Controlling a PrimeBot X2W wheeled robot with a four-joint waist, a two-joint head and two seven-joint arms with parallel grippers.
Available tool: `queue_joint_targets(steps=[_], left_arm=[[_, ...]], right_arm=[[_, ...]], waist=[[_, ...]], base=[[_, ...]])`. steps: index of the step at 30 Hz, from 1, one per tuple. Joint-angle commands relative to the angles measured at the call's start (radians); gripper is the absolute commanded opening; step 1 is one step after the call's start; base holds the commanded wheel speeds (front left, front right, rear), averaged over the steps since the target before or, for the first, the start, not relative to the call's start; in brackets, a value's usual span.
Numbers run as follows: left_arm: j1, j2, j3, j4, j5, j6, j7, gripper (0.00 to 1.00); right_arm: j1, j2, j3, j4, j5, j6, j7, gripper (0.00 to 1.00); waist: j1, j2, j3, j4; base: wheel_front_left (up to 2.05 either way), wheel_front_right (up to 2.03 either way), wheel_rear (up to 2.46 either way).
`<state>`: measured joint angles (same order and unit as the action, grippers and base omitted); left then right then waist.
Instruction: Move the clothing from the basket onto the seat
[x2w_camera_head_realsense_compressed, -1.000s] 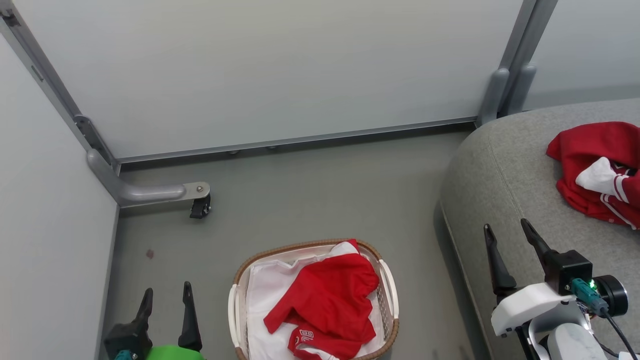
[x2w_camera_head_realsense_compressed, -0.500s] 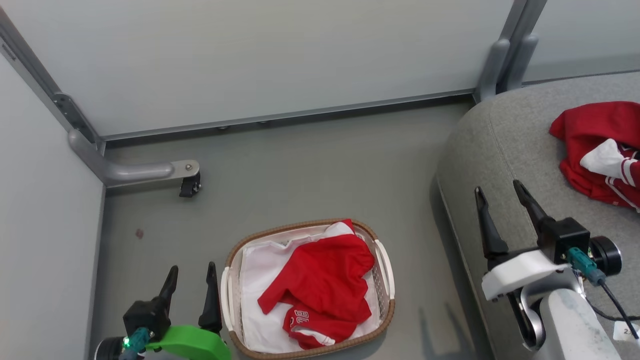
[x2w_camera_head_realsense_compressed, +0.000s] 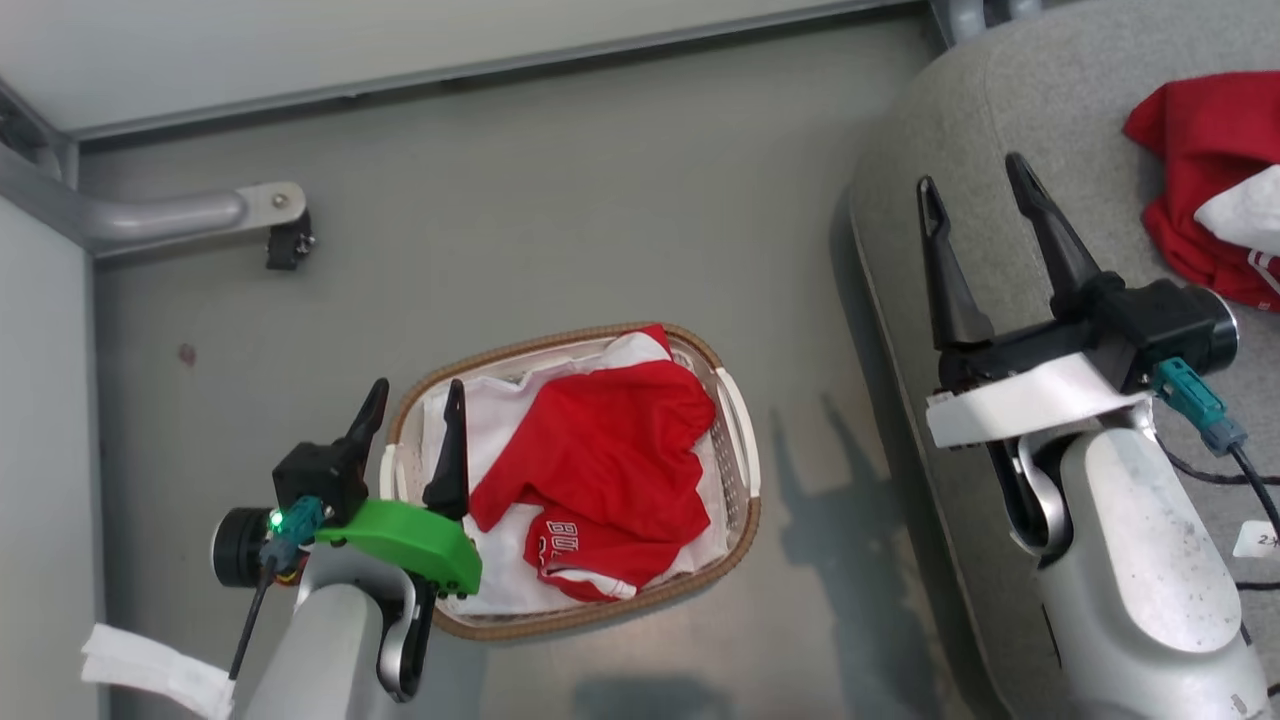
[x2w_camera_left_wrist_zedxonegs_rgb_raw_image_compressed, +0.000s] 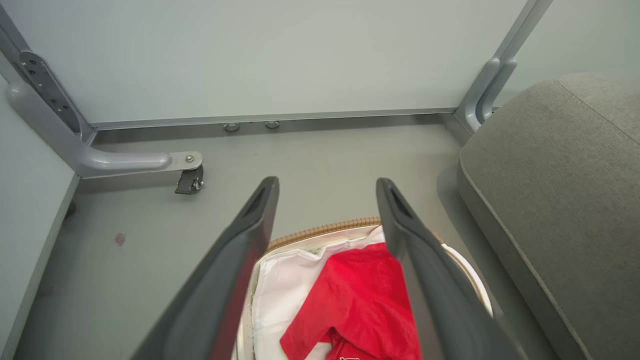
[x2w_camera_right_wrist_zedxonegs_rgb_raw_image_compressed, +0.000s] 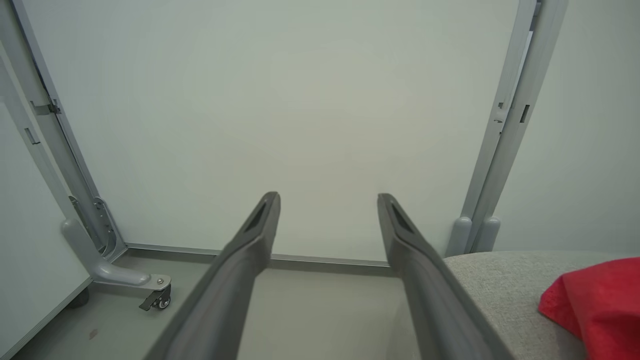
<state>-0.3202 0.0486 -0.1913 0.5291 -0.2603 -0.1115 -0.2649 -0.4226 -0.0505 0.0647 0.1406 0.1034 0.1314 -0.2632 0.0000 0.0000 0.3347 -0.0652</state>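
A bright red garment with white lettering (x2w_camera_head_realsense_compressed: 600, 470) lies crumpled in the cream basket (x2w_camera_head_realsense_compressed: 737, 440) on the floor, over its white liner (x2w_camera_head_realsense_compressed: 500, 410). My left gripper (x2w_camera_head_realsense_compressed: 418, 392) hovers open over the basket's left rim; in the left wrist view its fingertips (x2w_camera_left_wrist_zedxonegs_rgb_raw_image_compressed: 267, 187) frame the red garment (x2w_camera_left_wrist_zedxonegs_rgb_raw_image_compressed: 360, 305) and the woven rim (x2w_camera_left_wrist_zedxonegs_rgb_raw_image_compressed: 325, 230). My right gripper (x2w_camera_head_realsense_compressed: 972, 180) stands open above the grey seat (x2w_camera_head_realsense_compressed: 900, 150), empty. Another red-and-white garment (x2w_camera_head_realsense_compressed: 1210, 180) rests on the seat at the right, also visible as red cloth (x2w_camera_right_wrist_zedxonegs_rgb_raw_image_compressed: 595, 305) in the right wrist view.
Pale partition panels (x2w_camera_right_wrist_zedxonegs_rgb_raw_image_compressed: 300, 125) stand on grey metal feet, one with a black caster (x2w_camera_head_realsense_compressed: 285, 245), at the far left. Grey floor (x2w_camera_head_realsense_compressed: 560, 200) lies between the panels, basket and seat. A cable (x2w_camera_head_realsense_compressed: 1210, 470) hangs from my right wrist.
The head camera has tilted down, shifting the whole picture. My left gripper has moved right, from beside the basket to over its left rim. The right gripper has risen over the seat's edge.
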Motion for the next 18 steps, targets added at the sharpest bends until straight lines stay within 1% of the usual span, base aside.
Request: queue_joint_targets(steps=[1,6,9,18], left_arm=[[-0.04,0.004,-0.001,0.021,0.006,-0.006,0.001,1.0],[-0.122,0.006,-0.015,0.09,0.039,-0.015,0.001,1.0],[-0.177,0.017,-0.023,0.137,0.055,-0.017,0.001,1.0],[-0.349,0.028,-0.083,0.292,0.104,-0.02,0.001,1.0]], right_arm=[[-0.031,-0.002,0.013,-0.022,0.008,-0.001,-0.002,1.0],[-0.091,-0.002,0.036,-0.071,0.032,-0.001,-0.002,1.0],[-0.123,-0.002,0.047,-0.099,0.056,-0.001,-0.002,1.0],[-0.188,-0.001,0.046,-0.173,0.079,-0.001,-0.002,1.0]], waist=[[0.0,0.0,0.138,-0.074],[0.0,0.0,0.228,-0.116],[0.0,0.0,0.283,-0.14],[0.0,0.0,0.422,-0.169]], base=[[0.0,0.0,0.0],[0.0,0.0,0.0],[0.0,0.0,0.0],[0.0,0.0,0.0]])
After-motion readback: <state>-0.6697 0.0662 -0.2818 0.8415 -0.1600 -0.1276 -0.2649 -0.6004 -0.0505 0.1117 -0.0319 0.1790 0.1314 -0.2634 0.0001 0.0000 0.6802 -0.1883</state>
